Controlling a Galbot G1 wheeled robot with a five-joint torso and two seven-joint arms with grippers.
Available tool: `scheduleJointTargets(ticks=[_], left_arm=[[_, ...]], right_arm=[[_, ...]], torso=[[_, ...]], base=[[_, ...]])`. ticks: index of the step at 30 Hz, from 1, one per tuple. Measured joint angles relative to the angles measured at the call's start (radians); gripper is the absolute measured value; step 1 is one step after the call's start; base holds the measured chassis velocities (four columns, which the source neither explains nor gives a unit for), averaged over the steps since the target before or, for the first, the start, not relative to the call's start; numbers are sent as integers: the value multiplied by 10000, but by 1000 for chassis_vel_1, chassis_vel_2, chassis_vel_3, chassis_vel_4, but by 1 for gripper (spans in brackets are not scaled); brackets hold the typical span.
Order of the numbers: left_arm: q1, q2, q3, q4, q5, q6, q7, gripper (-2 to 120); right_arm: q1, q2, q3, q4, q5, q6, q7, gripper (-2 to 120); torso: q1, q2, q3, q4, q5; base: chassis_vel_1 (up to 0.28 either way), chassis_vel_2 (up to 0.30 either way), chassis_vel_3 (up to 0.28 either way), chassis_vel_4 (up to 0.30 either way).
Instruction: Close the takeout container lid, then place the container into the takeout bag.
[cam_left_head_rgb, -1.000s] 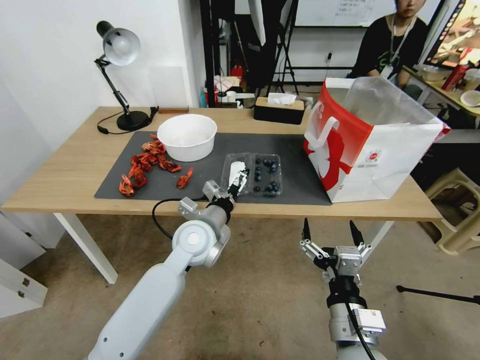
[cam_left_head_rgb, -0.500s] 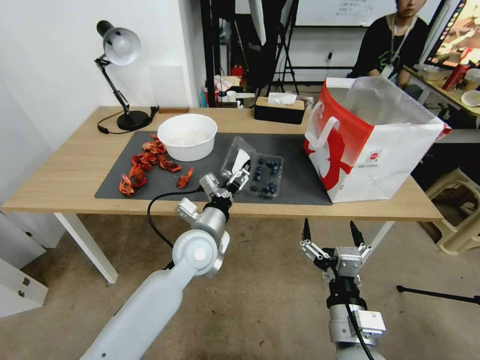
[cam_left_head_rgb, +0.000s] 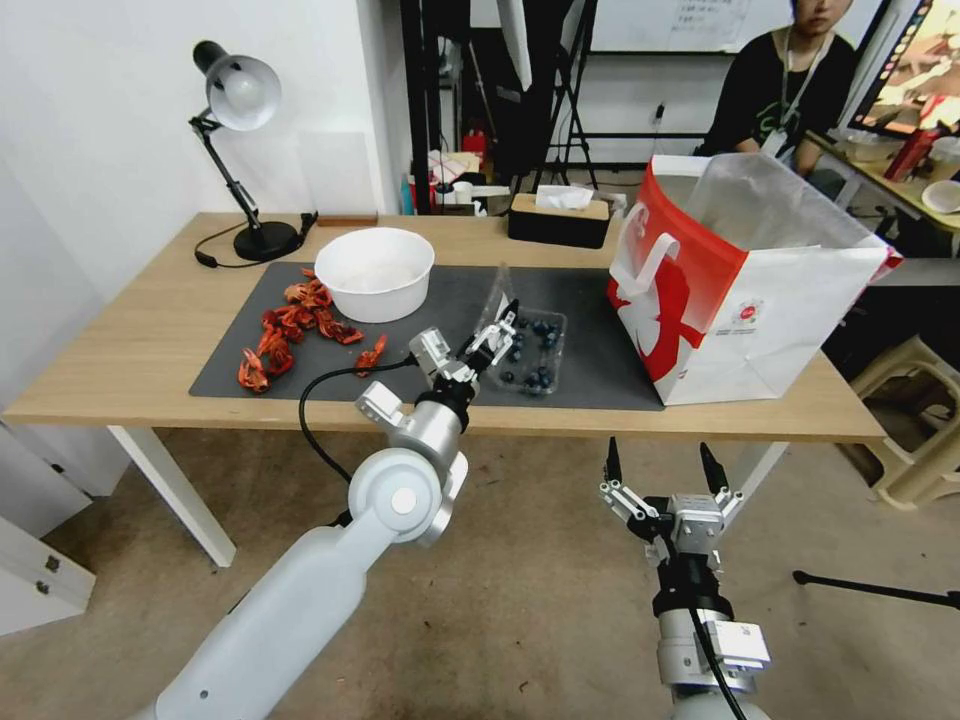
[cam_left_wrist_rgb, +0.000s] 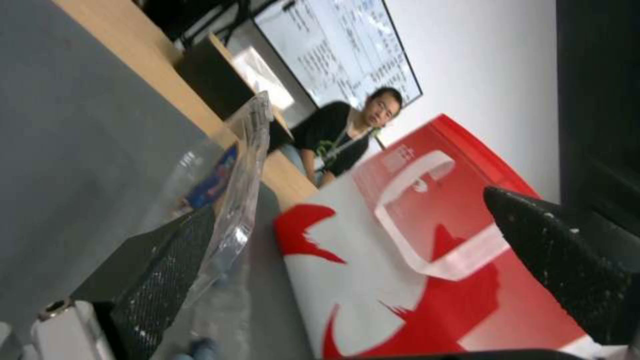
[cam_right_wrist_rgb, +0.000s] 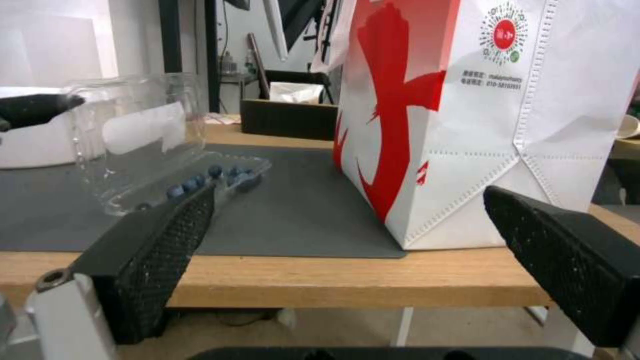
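Note:
The takeout container (cam_left_head_rgb: 533, 352) sits on the grey mat (cam_left_head_rgb: 590, 360), its tray holding dark blueberries (cam_right_wrist_rgb: 213, 176). Its clear lid (cam_left_head_rgb: 497, 292) with the white label (cam_right_wrist_rgb: 143, 127) stands nearly upright on the hinge. My left gripper (cam_left_head_rgb: 497, 335) is open at the lid's outer side, with one finger (cam_left_wrist_rgb: 170, 260) against the plastic (cam_left_wrist_rgb: 243, 160). The red and white takeout bag (cam_left_head_rgb: 745, 290) stands open to the right of the container, seen close up as the bag (cam_left_wrist_rgb: 413, 240) and the bag (cam_right_wrist_rgb: 460, 110). My right gripper (cam_left_head_rgb: 660, 465) is held open in front of the table's front edge.
A round white bowl (cam_left_head_rgb: 375, 272) and several red crayfish shells (cam_left_head_rgb: 290, 335) lie on the mat's left part. A black tissue box (cam_left_head_rgb: 558, 222) and a desk lamp (cam_left_head_rgb: 240, 110) stand at the back. The wooden table (cam_left_head_rgb: 150, 340) ends just before my arms.
The lid went from lying flat to nearly upright. My left gripper moved up and to the right with it. The right arm has stayed still.

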Motion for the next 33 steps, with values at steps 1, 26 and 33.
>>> scheduleJointTargets(ticks=[1,26,33], left_arm=[[-102,-24,43,-20,-267,67,-74,100],[-1223,-732,381,899,-3319,586,-1436,79],[-1230,-831,609,1096,-3308,662,-1622,52]], right_arm=[[1,8,10,-17,-1,1,-1,100],[38,54,64,-114,-6,15,2,100],[54,69,58,-146,-7,14,10,100]], torso=[[0,0,0,0,0],[0,0,0,0,0],[0,1,0,0,-1]], base=[[0,0,0,0],[0,0,0,0],[0,0,0,0]])
